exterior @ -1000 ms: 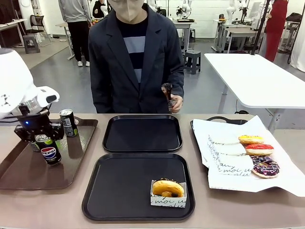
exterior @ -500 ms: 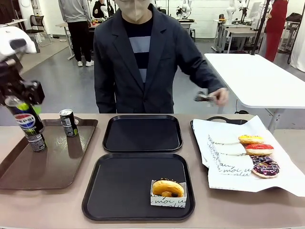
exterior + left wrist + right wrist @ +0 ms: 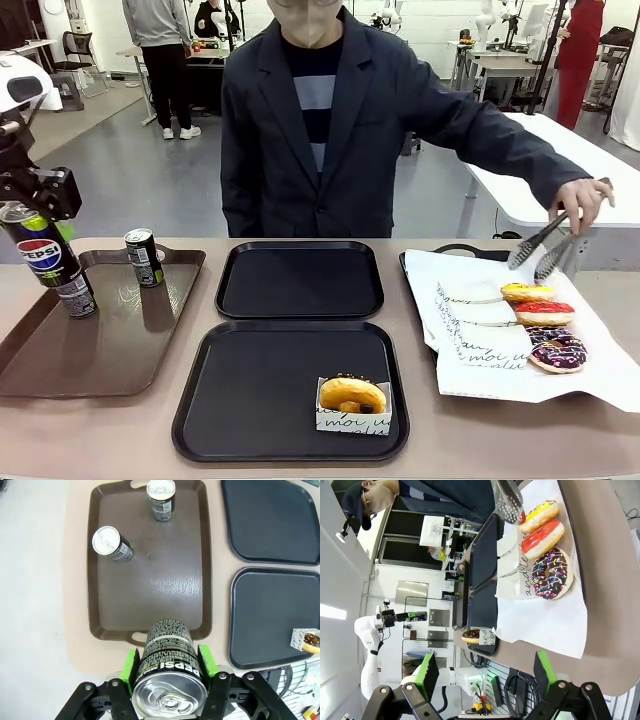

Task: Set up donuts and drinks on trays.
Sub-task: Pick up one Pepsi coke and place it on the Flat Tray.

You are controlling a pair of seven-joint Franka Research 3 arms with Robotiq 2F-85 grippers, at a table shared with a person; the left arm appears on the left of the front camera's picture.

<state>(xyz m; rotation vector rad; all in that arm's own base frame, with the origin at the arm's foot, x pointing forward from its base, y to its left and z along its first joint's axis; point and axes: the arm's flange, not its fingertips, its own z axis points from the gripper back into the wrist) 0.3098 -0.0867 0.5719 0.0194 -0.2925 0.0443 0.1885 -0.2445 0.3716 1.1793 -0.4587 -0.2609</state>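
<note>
My left pincer (image 3: 168,661) pinches the Pepsi can (image 3: 40,255) clear of the brown tray (image 3: 100,372) — probably to join the donut (image 3: 351,394).

The front view faces across the table (image 3: 100,440) to the person (image 3: 330,130) at 12 o'clock. The left wrist view looks down from high over the brown tray (image 3: 150,580), with the black trays (image 3: 272,615) at 3 o'clock. The right wrist view, rolled sideways, sits low, probably off the table's right end. All three share the sleeved donut (image 3: 352,398).
</note>
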